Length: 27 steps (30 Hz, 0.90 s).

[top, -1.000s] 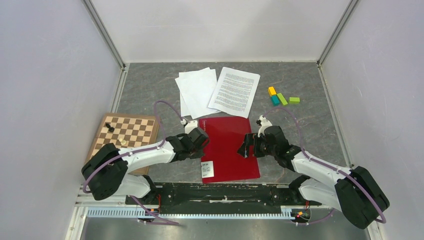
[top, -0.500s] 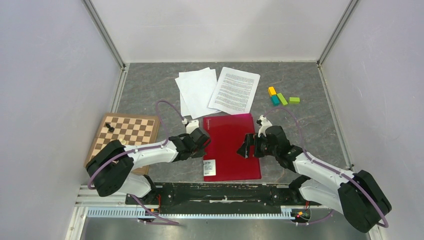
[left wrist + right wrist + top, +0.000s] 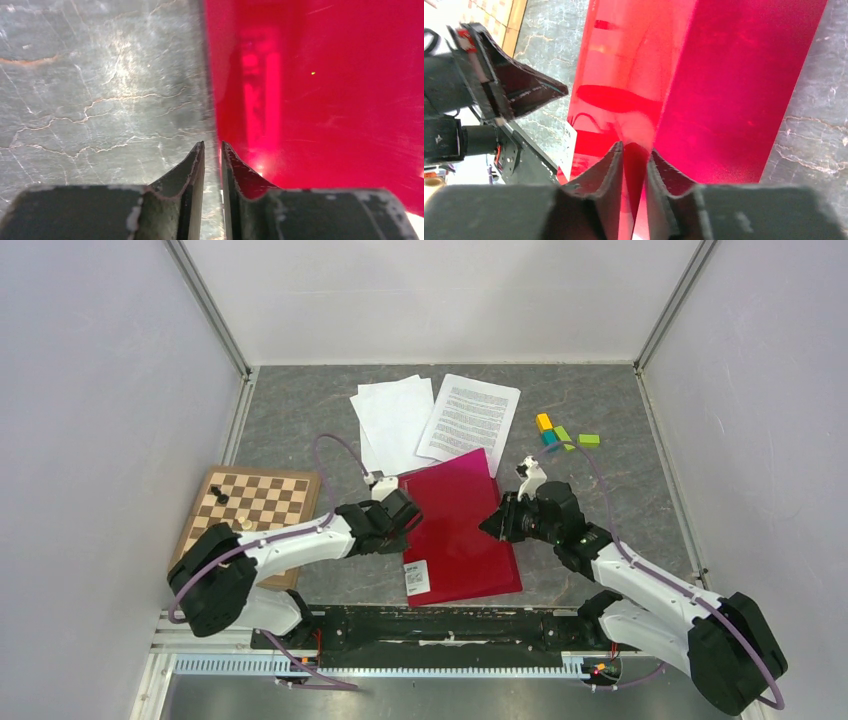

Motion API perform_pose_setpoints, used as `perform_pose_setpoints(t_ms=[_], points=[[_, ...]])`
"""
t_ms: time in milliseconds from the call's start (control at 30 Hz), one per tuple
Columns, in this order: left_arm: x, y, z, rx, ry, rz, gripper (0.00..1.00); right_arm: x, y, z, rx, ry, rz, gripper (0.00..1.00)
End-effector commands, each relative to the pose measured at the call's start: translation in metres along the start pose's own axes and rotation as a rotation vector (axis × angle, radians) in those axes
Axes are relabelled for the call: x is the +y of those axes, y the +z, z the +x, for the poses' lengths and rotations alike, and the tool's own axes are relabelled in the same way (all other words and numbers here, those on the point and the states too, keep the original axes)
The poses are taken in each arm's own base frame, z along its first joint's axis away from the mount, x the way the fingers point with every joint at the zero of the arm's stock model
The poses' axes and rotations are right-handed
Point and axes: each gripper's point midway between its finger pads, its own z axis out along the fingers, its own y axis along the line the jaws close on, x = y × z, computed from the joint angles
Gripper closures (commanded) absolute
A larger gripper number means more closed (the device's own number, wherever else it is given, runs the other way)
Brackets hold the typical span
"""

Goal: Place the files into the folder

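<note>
The crimson folder (image 3: 455, 530) lies in front of the arms, its white label (image 3: 414, 578) near the front. Its cover (image 3: 734, 85) is raised along the right edge, and my right gripper (image 3: 634, 146) is shut on that edge (image 3: 493, 525). At the folder's left edge sits my left gripper (image 3: 408, 523), its jaws a narrow slit apart (image 3: 212, 145). Only bare table shows between them; the folder (image 3: 325, 90) begins just to their right. The files lie behind the folder: a printed sheet (image 3: 470, 423) and blank sheets (image 3: 392, 420).
A wooden chessboard (image 3: 255, 505) with a couple of pieces (image 3: 218, 495) lies at the left by the left arm. Small coloured blocks (image 3: 563, 436) sit at the back right. Grey walls close in the table on three sides.
My right gripper went from wide open to shut on the folder's right edge and lifted the cover. My left gripper's jaws parted slightly. The folder's far end swung a little.
</note>
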Motion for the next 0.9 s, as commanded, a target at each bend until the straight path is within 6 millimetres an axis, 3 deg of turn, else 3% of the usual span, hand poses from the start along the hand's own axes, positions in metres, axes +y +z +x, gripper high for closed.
perform_pose_setpoints(t_ms=[0,100,200,367,433,633,867], points=[[-0.030,-0.037,-0.052,-0.106,0.001,0.093,0.67,0.031,-0.002,-0.027,-0.054,-0.007,-0.097,0.84],[-0.055,-0.058,-0.085,-0.157,-0.009,0.163,0.49,0.036,-0.003,-0.034,-0.066,-0.010,-0.105,0.97],[-0.089,-0.076,-0.123,-0.202,-0.002,0.223,0.35,0.042,-0.004,-0.042,-0.075,-0.021,-0.113,1.00],[-0.147,-0.092,-0.190,-0.281,0.009,0.244,0.27,0.046,-0.006,-0.053,-0.090,-0.029,-0.101,1.00],[-0.161,-0.087,-0.203,-0.296,0.012,0.231,0.27,0.045,-0.007,-0.056,-0.094,-0.028,-0.083,1.00],[-0.176,-0.055,-0.211,-0.278,0.041,0.171,0.27,0.042,-0.009,-0.060,-0.096,-0.037,-0.049,1.00],[-0.172,-0.036,-0.204,-0.260,0.063,0.127,0.36,0.043,-0.014,-0.066,-0.119,-0.048,-0.034,1.00]])
